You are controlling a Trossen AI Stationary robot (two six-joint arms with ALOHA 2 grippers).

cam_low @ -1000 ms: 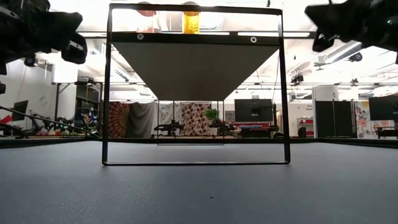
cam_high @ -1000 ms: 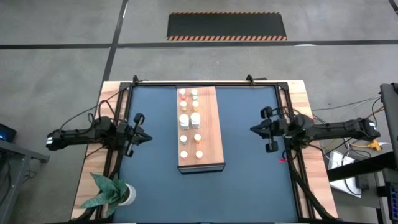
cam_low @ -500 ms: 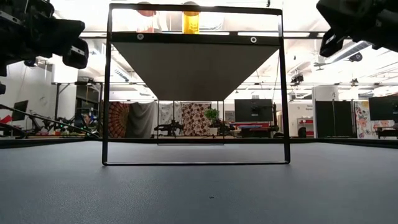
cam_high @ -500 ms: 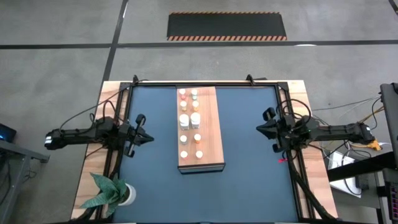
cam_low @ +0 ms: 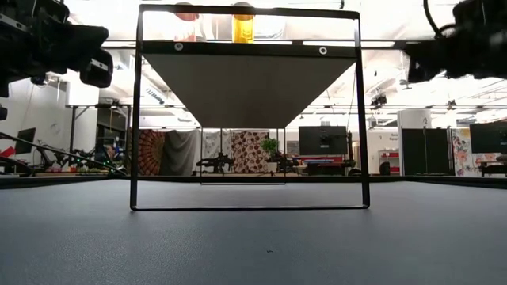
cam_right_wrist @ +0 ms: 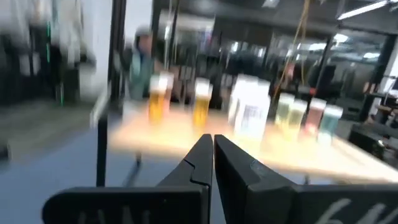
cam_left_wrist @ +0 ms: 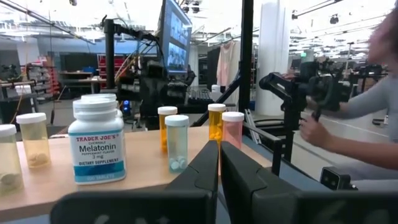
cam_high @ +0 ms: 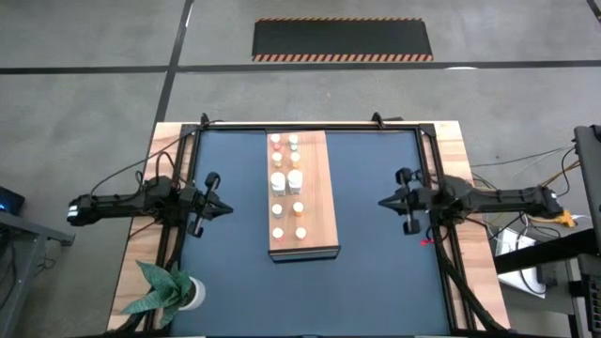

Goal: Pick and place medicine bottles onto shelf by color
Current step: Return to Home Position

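Observation:
The wooden shelf (cam_high: pixel 317 202) stands in the middle of the dark mat, raised on a black frame (cam_low: pixel 135 119). About a dozen small medicine bottles (cam_high: pixel 286 180) stand upright on its top in two rows; they also show in the left wrist view (cam_left_wrist: pixel 96 146) and, blurred, in the right wrist view (cam_right_wrist: pixel 249 112). My left gripper (cam_high: pixel 228 207) hovers left of the shelf, shut and empty (cam_left_wrist: pixel 219 163). My right gripper (cam_high: pixel 380 204) hovers right of the shelf, shut and empty (cam_right_wrist: pixel 212 146). Both point level at the shelf.
A white pot with a green plant (cam_high: pixel 169 291) stands at the near left corner. The wooden table rim (cam_high: pixel 146 235) and black rails run along both sides. A person's arm and hand (cam_left_wrist: pixel 348 124) show beyond the table in the left wrist view.
My right gripper has drawn back a little toward the table's right edge, then come back toward the shelf, ending slightly nearer the near edge. It has stayed shut. The bottles and shelf have not moved.

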